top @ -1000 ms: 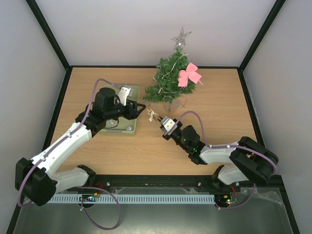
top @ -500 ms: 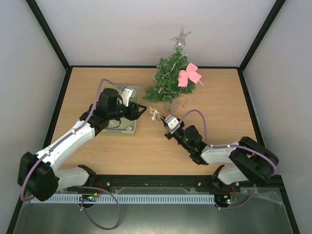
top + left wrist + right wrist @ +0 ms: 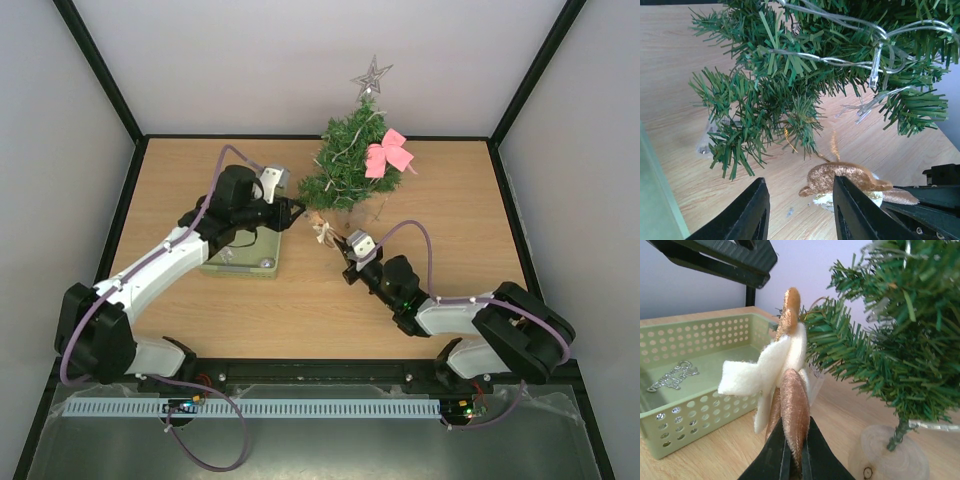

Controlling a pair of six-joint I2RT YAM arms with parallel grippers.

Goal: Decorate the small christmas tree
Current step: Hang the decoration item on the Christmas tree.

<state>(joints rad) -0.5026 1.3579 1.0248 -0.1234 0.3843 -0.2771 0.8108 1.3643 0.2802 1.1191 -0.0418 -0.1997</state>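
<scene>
The small christmas tree [image 3: 348, 165] stands at the back of the table with a silver star, a pink bow [image 3: 387, 153] and clear light strings. Its low branches fill the left wrist view [image 3: 805, 75] and the right wrist view [image 3: 890, 350]. My right gripper [image 3: 335, 243] is shut on a gold and white felt ornament [image 3: 785, 375], held upright beside the tree's lowest branches. The ornament [image 3: 847, 180] also shows in the left wrist view with its gold loop near a branch. My left gripper [image 3: 799, 212] is open and empty, just left of the ornament [image 3: 320, 230].
A pale green plastic basket [image 3: 270, 262] lies under my left arm; a silver ornament [image 3: 671, 376] lies inside it. The tree's round wooden base [image 3: 890, 457] stands on the table. Black frame rails edge the table.
My left gripper has moved right and back, closer to the tree's low branches. My right gripper has carried the ornament back toward the tree.
</scene>
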